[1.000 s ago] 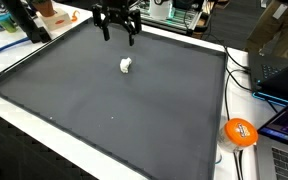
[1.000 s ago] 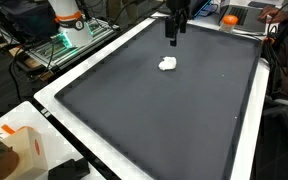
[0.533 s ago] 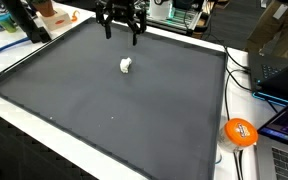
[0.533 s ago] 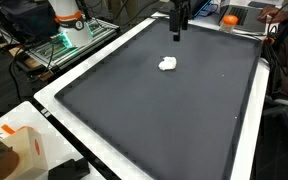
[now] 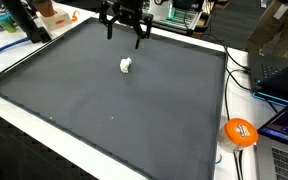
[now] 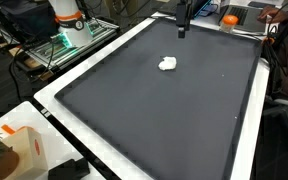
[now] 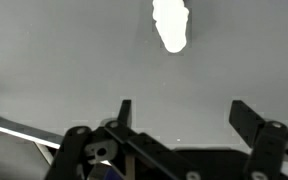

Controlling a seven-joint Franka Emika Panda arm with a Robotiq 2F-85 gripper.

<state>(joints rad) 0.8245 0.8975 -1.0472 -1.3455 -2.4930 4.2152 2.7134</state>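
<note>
Jaws wide and empty on our gripper [image 7: 182, 110]; we spot just one white lump [image 7: 171, 25], perhaps crumpled tissue, lying ahead of them, well apart.

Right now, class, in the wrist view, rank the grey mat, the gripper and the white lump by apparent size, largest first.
1. grey mat, fills most of the picture.
2. gripper, open; it looks big partly through nearness to the camera.
3. white lump, smallest.
</note>
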